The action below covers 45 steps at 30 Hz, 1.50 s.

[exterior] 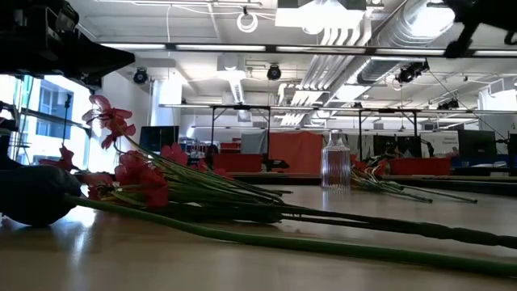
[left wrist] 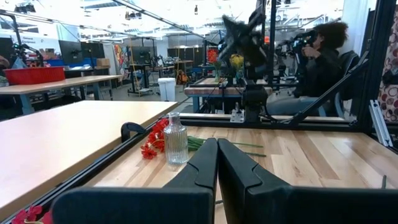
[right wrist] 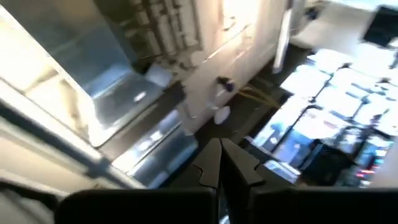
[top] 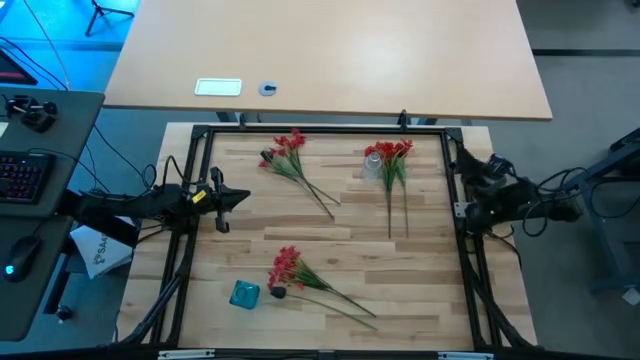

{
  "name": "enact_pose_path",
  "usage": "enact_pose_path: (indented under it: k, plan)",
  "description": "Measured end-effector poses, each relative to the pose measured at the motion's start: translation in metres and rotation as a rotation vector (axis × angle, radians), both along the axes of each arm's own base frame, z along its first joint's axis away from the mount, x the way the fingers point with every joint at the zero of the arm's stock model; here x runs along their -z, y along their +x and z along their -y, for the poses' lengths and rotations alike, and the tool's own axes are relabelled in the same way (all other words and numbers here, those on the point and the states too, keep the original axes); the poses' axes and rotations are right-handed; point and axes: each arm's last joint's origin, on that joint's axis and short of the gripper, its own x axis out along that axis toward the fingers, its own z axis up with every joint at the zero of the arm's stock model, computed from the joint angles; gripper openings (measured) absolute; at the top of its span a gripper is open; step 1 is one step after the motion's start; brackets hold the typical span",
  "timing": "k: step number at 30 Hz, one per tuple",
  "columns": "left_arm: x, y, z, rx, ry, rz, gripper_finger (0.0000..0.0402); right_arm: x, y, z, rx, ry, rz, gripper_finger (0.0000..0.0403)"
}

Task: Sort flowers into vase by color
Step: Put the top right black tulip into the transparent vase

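At the left edge of the high view the left gripper [top: 232, 198] has its fingers pressed together on nothing; the right gripper [top: 462, 160], at the right edge, is likewise closed and empty. Flowers [top: 297, 272] lie in three bunches on the table [top: 430, 270]: upper left, upper right beside a clear vase [top: 372, 165], and lower centre beside a blue vase [top: 244, 294].

- We see a large open robotics lab or workshop.
- Exposed ceiling ducts [exterior: 420, 32] and strip lights run overhead.
- Rows of workbenches [left wrist: 56, 81] fill the room.
- A person [left wrist: 314, 62] sits behind another rig.
- A keyboard [top: 22, 175] sits beside our counter [top: 330, 240].
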Motion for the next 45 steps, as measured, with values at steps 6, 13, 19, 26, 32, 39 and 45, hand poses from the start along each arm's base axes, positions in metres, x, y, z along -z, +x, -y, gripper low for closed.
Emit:
enact_pose_path:
  k: [6, 13, 19, 26, 32, 39, 45]
  plan:
    - [0.000, 0.000, 0.000, 0.000, 0.000, 0.000, 0.0000, -0.033, 0.033, 0.005, 0.205, 0.178, -0.492, 0.0000]
    - [0.000, 0.000, 0.000, 0.000, 0.000, 0.000, 0.0000, -0.025, 0.033, 0.014, 0.253, 0.530, -1.115, 0.0006]
    - [0.000, 0.000, 0.000, 0.000, 0.000, 0.000, 0.0000, 0.001, 0.048, 0.025, 0.227, 0.740, -1.403, 0.0080]
    - [0.000, 0.000, 0.000, 0.000, 0.000, 0.000, 0.0000, 0.051, 0.075, 0.047, 0.149, 0.942, -1.675, 0.0181]
    - [0.000, 0.000, 0.000, 0.000, 0.000, 0.000, 0.0000, 0.078, 0.093, 0.077, 0.022, 0.947, -1.802, 0.0199]
    - [0.000, 0.000, 0.000, 0.000, 0.000, 0.000, 0.0000, 0.107, 0.110, 0.109, -0.186, 0.887, -1.831, 0.0190]
    - [0.000, 0.000, 0.000, 0.000, 0.000, 0.000, 0.0000, 0.125, 0.113, 0.121, -0.179, 0.881, -1.888, 0.0181]
